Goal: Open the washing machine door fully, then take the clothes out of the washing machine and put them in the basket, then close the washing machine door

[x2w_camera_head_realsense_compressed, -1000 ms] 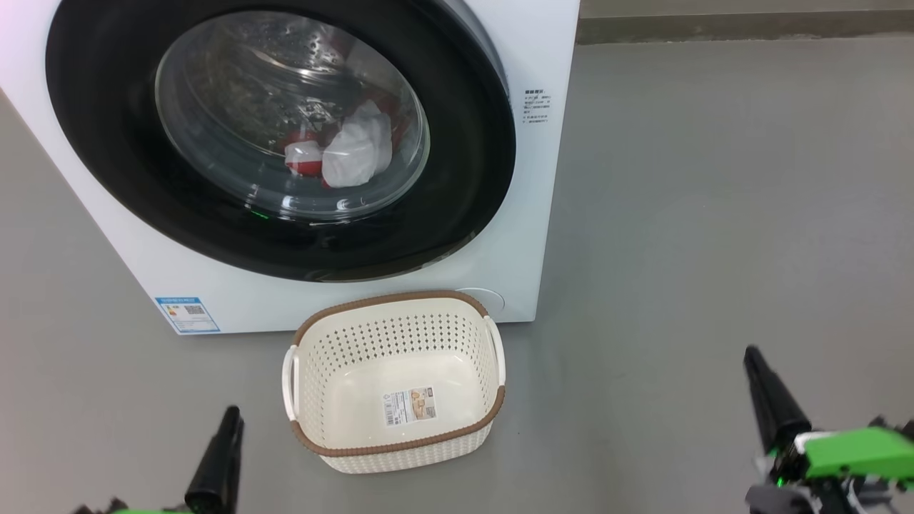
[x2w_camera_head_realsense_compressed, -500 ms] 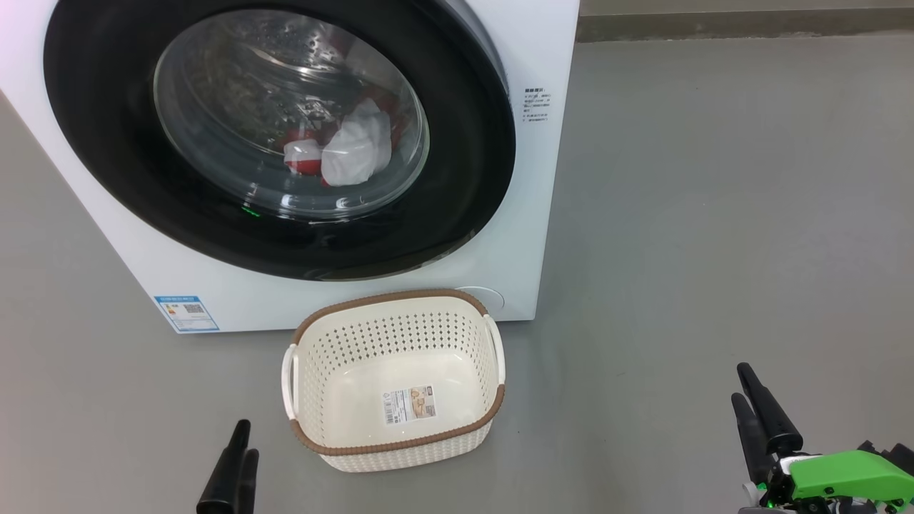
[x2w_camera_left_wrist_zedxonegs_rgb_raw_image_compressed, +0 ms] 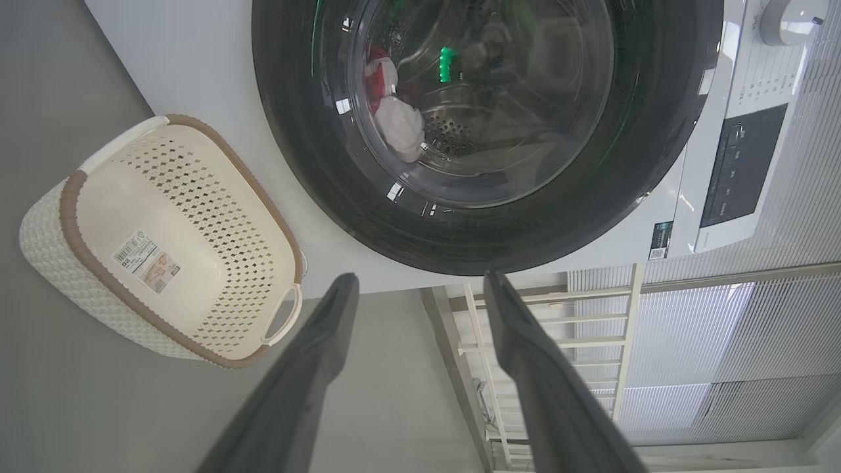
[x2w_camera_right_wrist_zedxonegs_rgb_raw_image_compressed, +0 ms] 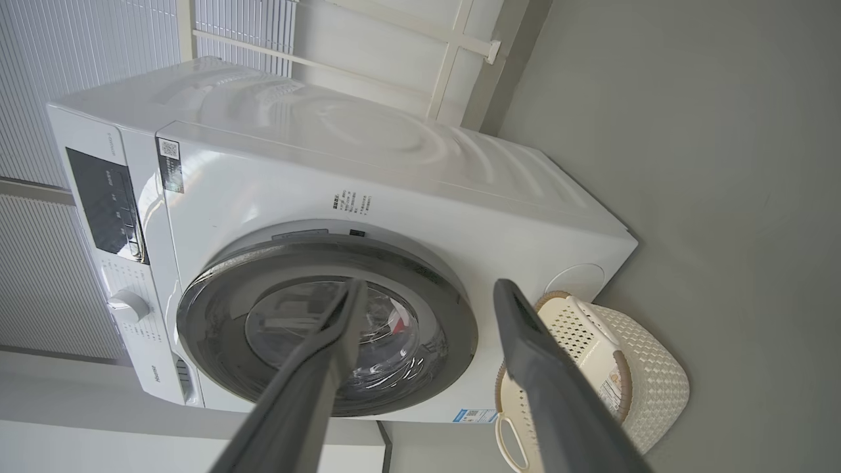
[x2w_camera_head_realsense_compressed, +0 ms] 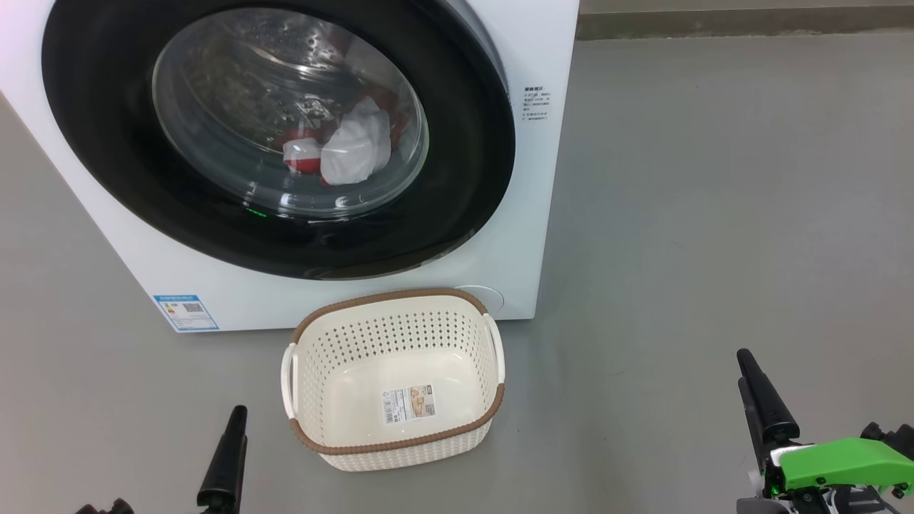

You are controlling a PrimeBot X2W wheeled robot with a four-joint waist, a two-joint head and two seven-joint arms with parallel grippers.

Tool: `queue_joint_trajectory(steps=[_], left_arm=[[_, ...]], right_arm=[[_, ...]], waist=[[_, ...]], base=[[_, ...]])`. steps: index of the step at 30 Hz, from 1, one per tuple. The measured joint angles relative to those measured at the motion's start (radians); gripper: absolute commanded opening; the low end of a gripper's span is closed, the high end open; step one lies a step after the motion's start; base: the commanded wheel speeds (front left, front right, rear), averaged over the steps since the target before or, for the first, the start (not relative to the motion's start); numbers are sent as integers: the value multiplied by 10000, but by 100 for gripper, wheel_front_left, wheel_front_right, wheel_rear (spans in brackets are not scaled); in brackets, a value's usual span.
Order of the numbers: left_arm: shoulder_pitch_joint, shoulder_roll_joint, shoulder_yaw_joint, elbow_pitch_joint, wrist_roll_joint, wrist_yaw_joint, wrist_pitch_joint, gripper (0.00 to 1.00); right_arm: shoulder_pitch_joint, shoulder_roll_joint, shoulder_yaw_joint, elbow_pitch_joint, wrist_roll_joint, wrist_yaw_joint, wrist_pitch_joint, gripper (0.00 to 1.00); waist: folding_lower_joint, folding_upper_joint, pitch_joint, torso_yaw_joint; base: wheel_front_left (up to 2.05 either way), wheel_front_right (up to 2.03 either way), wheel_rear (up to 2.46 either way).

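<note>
Standing shut, washing machine door point(x2w_camera_head_realsense_compressed: 278, 135); basket point(x2w_camera_head_realsense_compressed: 400, 460) lengthwise left-right, mouth up; left tool point(x2w_camera_left_wrist_zedxonegs_rgb_raw_image_compressed: 420, 276), right tool point(x2w_camera_right_wrist_zedxonegs_rgb_raw_image_compressed: 430, 282) spread.

The head view looks from above, forward and down, on the front of the big white boxy washing machine point(x2w_camera_head_realsense_compressed: 543, 214), its round glossy black-rimmed door point(x2w_camera_head_realsense_compressed: 100, 157) and the small cream perforated plastic basket point(x2w_camera_head_realsense_compressed: 400, 332) on the grey floor point(x2w_camera_head_realsense_compressed: 714, 214). The left wrist view is rolled sideways, the machine's top toward its right, and stands close before the door. The right wrist view is rolled the other way and looks from farther off, so it also takes in the machine's side. All three views share the door and the basket.
</note>
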Motion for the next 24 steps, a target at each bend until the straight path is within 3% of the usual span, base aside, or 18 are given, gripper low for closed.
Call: queue_joint_trajectory(steps=[24], left_arm=[[-170, 2, -8, -249, 3258, 0, -690, 100]], right_arm=[[-234, -75, 253, -387, -3570, 0, -671, 100]], waist=[[-1, 0, -19, -15]], base=[[0, 0, 0]])
